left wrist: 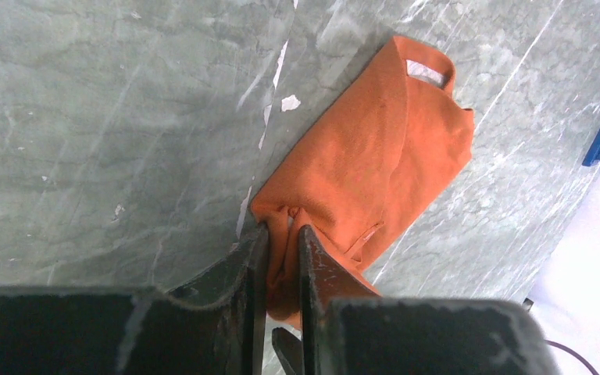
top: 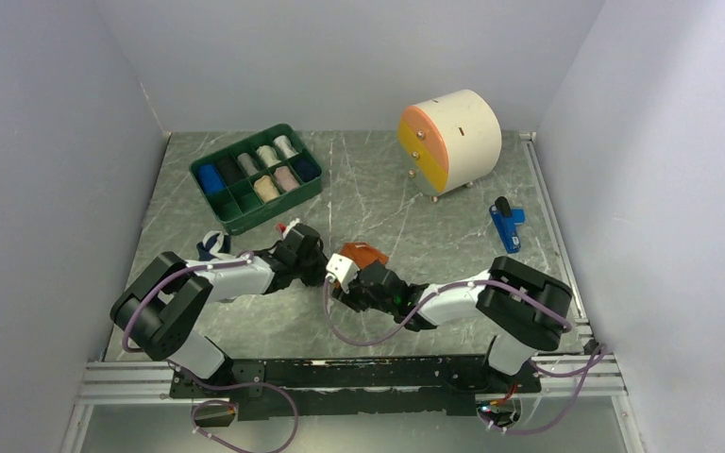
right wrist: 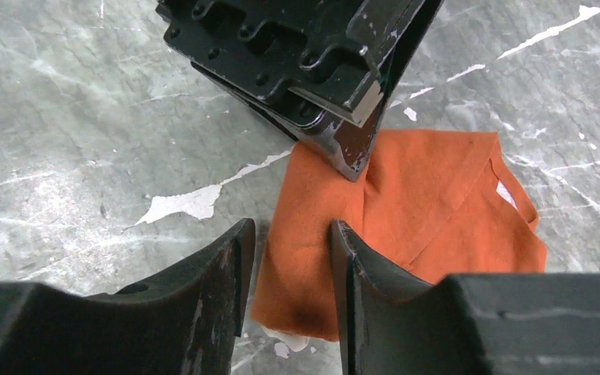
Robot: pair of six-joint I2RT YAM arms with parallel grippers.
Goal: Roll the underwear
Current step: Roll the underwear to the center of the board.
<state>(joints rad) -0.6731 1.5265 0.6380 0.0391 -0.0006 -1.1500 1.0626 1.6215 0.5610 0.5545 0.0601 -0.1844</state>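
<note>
While it reaches low and inward, left gripper [left wrist: 281, 232] pinches orange underwear [left wrist: 375, 148].

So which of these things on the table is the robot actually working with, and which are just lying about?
In the job:
orange underwear, pinched by the left gripper
right gripper, open above it
navy underwear, off to the left

Lying about:
green tray of cloth rolls
round drawer cabinet
small blue object
</note>
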